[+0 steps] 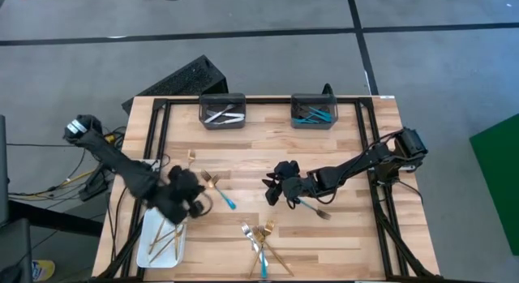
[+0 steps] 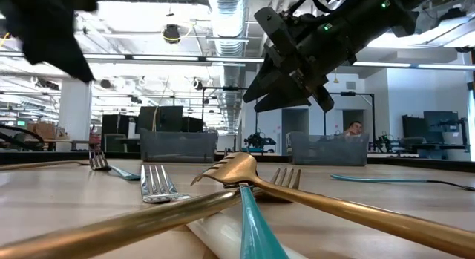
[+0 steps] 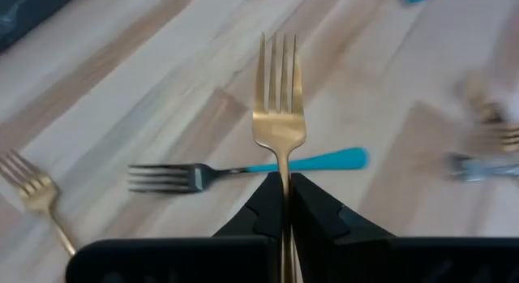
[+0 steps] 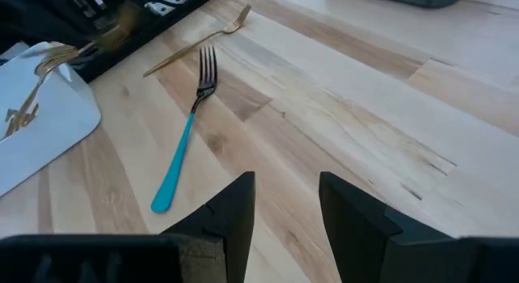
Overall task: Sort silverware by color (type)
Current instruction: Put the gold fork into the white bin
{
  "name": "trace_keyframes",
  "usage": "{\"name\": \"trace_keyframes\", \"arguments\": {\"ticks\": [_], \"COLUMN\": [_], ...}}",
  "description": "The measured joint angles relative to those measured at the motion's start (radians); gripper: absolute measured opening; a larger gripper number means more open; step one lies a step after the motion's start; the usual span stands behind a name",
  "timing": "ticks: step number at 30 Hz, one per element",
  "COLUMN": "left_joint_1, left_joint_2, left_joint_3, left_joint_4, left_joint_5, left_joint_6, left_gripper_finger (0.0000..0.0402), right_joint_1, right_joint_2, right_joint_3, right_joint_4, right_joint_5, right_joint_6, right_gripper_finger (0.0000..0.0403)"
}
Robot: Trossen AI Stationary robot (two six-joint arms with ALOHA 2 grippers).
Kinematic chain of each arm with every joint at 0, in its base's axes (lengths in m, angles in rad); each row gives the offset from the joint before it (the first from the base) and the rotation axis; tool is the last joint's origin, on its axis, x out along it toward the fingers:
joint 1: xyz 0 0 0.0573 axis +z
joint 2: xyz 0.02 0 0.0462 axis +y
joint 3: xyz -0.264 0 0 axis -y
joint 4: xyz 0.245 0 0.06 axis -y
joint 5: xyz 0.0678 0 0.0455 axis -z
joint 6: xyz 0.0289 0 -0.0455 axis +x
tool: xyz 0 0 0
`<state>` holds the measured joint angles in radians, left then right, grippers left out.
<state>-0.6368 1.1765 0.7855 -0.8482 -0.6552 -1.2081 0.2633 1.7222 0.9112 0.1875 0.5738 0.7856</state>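
My left gripper (image 3: 285,182) is shut on a gold fork (image 3: 278,113) and hovers beside the white tray (image 1: 150,252), which holds several gold forks. Below it, a turquoise-handled fork (image 3: 243,168) and a second gold fork (image 3: 36,194) lie flat on the table. My right gripper (image 4: 288,210) is open near the table's middle (image 1: 280,187), raised above the wood, touching nothing. Ahead of it lies the turquoise-handled fork (image 4: 182,145). The two dark bins at the far edge hold silver pieces (image 1: 223,114) and turquoise pieces (image 1: 314,114). My left gripper pinches the gold fork's handle (image 3: 283,165) between its two fingers. The fork runs along the fingers, with its tines pointing away from the wrist. It is lifted clear of the table, over the turquoise-handled fork.
A mixed pile of gold, silver and turquoise forks (image 1: 259,238) lies near the table's near edge. Another fork (image 1: 315,208) lies just right of my right gripper. Black frame rails (image 1: 158,129) run along the table's sides and far edge. A black ridged block (image 1: 182,79) sits beyond the far left corner.
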Motion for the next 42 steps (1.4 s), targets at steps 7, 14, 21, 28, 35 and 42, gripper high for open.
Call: {"name": "trace_keyframes", "arguments": {"ticks": [7,14,21,28,35,42], "left_joint_1": [-0.308,-0.52,-0.674,-0.804,-0.801,-0.721], "left_joint_2": [0.002,0.003,0.003,0.003,0.003,0.001], "left_joint_3": [0.003,-0.084,-0.156,-0.189,-0.202,-0.202], "left_joint_4": [-0.025,-0.038,-0.043,-0.044,-0.064,-0.153], "left_joint_5": [-0.236,-0.371,-0.326,-0.301,-0.312,-0.33], "left_joint_6": [-0.199,-0.534,-0.644,-0.689,-0.7,-0.729], "left_gripper_finger": [0.0,0.0,0.0,0.0,0.0038,0.0147], "right_joint_1": [-0.033,-0.024,-0.014,-0.014,-0.015,-0.015], "right_joint_2": [0.0,0.0,0.0,0.0,0.0,0.0], "right_joint_3": [0.0,0.0,0.0,0.0,0.0,0.0], "right_joint_4": [0.0,0.001,0.009,0.009,0.027,0.031], "right_joint_5": [0.0,-0.016,-0.015,-0.015,-0.016,-0.023], "right_joint_6": [0.0,0.003,0.003,0.009,0.011,0.01], "right_gripper_finger": [0.0163,0.0163,0.0163,0.0163,0.0163,0.0163]}}
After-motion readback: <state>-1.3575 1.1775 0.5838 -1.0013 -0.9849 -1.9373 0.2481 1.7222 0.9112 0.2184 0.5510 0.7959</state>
